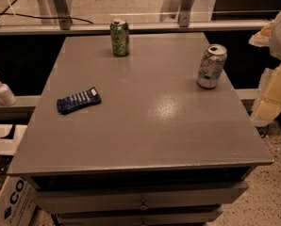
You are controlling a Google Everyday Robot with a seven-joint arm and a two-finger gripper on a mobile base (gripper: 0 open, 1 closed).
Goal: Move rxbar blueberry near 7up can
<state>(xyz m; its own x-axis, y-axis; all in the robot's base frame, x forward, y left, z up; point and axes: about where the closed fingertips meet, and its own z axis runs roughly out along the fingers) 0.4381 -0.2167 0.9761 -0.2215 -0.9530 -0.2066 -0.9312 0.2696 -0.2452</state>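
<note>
The rxbar blueberry (78,100) is a flat dark blue bar with white lettering. It lies on the left part of the grey tabletop (145,121), slightly askew. The 7up can (211,66) is silver-white with green markings and stands upright near the table's right edge, far from the bar. My gripper (271,95) shows as pale yellowish parts at the right edge of the view, beyond the table's right side and partly cut off. It is to the right of the 7up can and touches nothing on the table.
A darker can with a mottled green pattern (119,37) stands upright at the back middle of the table. A white pump bottle (3,91) stands on a ledge to the left. Drawers (140,199) sit below the tabletop, and a cardboard box (11,199) at lower left.
</note>
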